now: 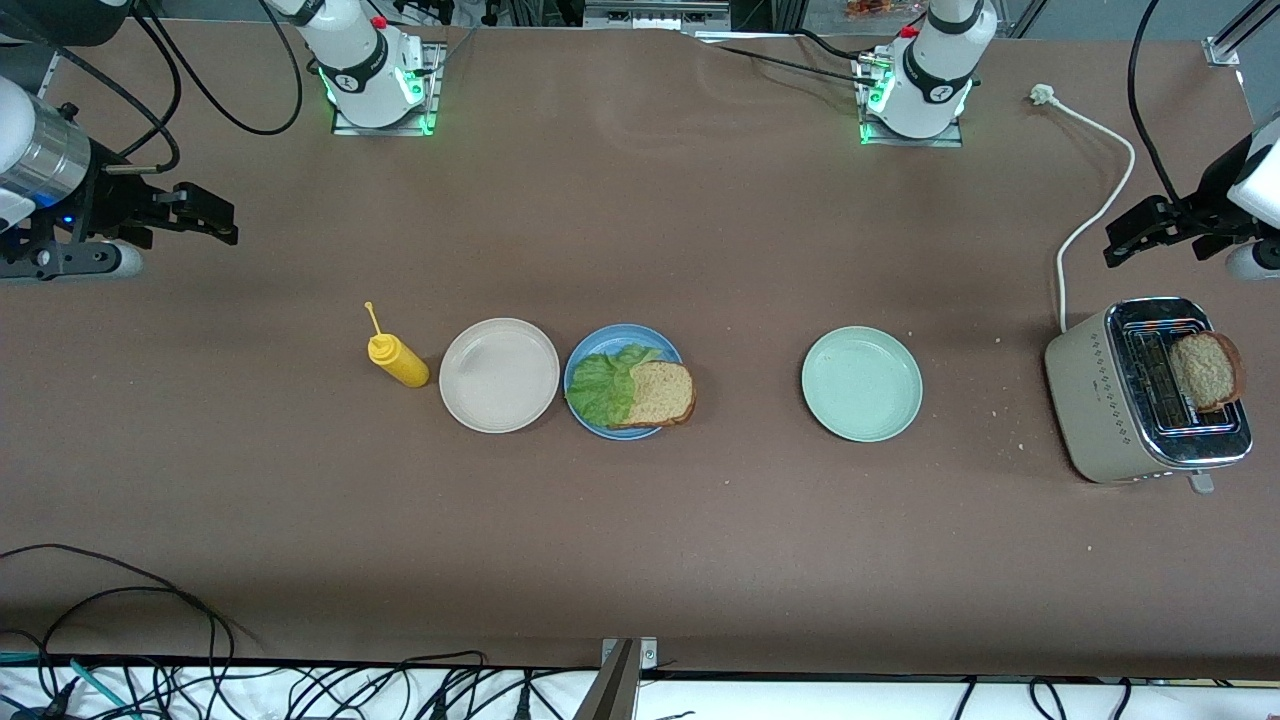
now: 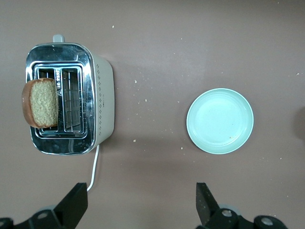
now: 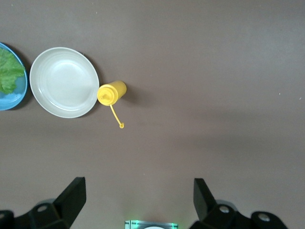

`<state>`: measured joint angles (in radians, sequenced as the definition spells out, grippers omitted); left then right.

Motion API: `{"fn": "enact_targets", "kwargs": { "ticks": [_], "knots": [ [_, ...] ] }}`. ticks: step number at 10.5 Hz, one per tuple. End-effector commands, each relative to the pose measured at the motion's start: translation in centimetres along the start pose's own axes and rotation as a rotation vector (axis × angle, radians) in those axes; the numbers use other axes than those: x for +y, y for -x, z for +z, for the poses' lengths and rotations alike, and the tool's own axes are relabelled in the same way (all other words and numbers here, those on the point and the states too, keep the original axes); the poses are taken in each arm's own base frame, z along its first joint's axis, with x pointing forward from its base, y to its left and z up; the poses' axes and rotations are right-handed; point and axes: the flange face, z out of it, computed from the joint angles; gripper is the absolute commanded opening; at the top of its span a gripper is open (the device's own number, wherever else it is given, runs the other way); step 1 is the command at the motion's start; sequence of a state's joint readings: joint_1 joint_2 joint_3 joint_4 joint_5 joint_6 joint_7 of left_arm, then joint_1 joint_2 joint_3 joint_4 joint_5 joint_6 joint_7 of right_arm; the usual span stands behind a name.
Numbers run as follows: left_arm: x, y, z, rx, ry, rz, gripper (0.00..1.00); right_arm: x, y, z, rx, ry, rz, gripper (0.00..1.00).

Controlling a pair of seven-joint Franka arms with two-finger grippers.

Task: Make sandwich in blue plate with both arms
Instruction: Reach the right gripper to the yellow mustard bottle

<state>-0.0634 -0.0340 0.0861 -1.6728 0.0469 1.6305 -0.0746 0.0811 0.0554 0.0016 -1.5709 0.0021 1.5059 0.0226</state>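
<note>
The blue plate (image 1: 612, 336) sits mid-table with a crinkly green lettuce leaf (image 1: 603, 388) and one brown bread slice (image 1: 662, 393) lying partly over the leaf. Its edge (image 3: 14, 98) and the lettuce (image 3: 8, 74) show in the right wrist view. The second bread slice (image 1: 1207, 370) stands in the toaster (image 1: 1105, 400), also seen in the left wrist view (image 2: 40, 102). My left gripper (image 1: 1115, 240) is open and empty over bare table by the toaster (image 2: 100, 95); its fingertips frame bare table (image 2: 141, 205). My right gripper (image 1: 222, 222) is open and empty over the right arm's end (image 3: 139, 200).
A beige plate (image 1: 499, 375) and a yellow squeeze bottle (image 1: 397, 360) stand beside the blue plate toward the right arm's end. A pale green plate (image 1: 861, 383) lies between the blue plate and the toaster. The toaster's white cord (image 1: 1095, 210) runs toward the left arm's base.
</note>
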Motion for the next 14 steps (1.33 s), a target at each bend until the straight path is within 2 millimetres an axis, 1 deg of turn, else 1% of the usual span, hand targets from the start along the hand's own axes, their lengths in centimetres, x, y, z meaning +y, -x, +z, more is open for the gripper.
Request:
{"fn": "enact_targets", "kwargs": {
  "ticks": [1, 3, 4, 5, 6, 7, 8, 9, 10, 11, 12, 13, 14],
  "knots": [
    [-0.1, 0.3, -0.7, -0.002, 0.009, -0.004, 1.00, 0.8, -2.6, 2.6, -0.007, -0.001, 0.010, 1.00],
    [0.0, 0.3, -0.7, -0.002, 0.009, -0.002, 1.00, 1.1, -3.9, 4.1, -0.004, -0.006, -0.013, 1.00],
    [0.0, 0.3, -0.7, -0.002, 0.009, -0.004, 1.00, 1.4, -4.3, 5.0, -0.016, -0.011, -0.089, 1.00],
    [-0.1, 0.3, -0.7, -0.002, 0.009, -0.004, 1.00, 3.0, -4.8, 6.0, -0.023, -0.031, -0.164, 1.00],
    [-0.1, 0.3, -0.7, -0.002, 0.009, -0.004, 1.00, 4.5, -5.3, 6.7, -0.009, -0.100, -0.227, 1.00],
    [0.0, 0.3, -0.7, -0.002, 0.009, -0.002, 1.00, 6.6, -5.7, 8.1, -0.009, -0.158, -0.331, 1.00],
    [-0.1, 0.3, -0.7, -0.002, 0.009, -0.004, 1.00, 7.9, -6.2, 10.8, -0.018, -0.199, -0.516, 1.00],
    [0.0, 0.3, -0.7, -0.002, 0.009, -0.002, 1.00, 10.0, -7.0, 13.8, 0.014, -0.296, -0.622, 1.00],
    [0.0, 0.3, -0.7, -0.002, 0.009, -0.002, 1.00, 11.5, -8.0, 17.9, 0.016, -0.388, -0.687, 1.00],
    [0.0, 0.3, -0.7, -0.002, 0.009, -0.002, 1.00, 14.0, -8.6, 21.6, 0.061, -0.491, -0.765, 1.00],
    [0.0, 0.3, -0.7, -0.002, 0.009, -0.002, 1.00, 14.9, -9.3, 25.3, 0.132, -0.603, -0.843, 1.00],
    [0.0, 0.3, -0.7, -0.002, 0.009, -0.001, 1.00, 14.9, -9.8, 27.9, 0.178, -0.659, -0.918, 1.00],
    [0.0, 0.3, -0.7, -0.002, 0.009, -0.002, 1.00, 14.9, -10.4, 30.0, 0.222, -0.668, -0.983, 1.00]
  ]
}}
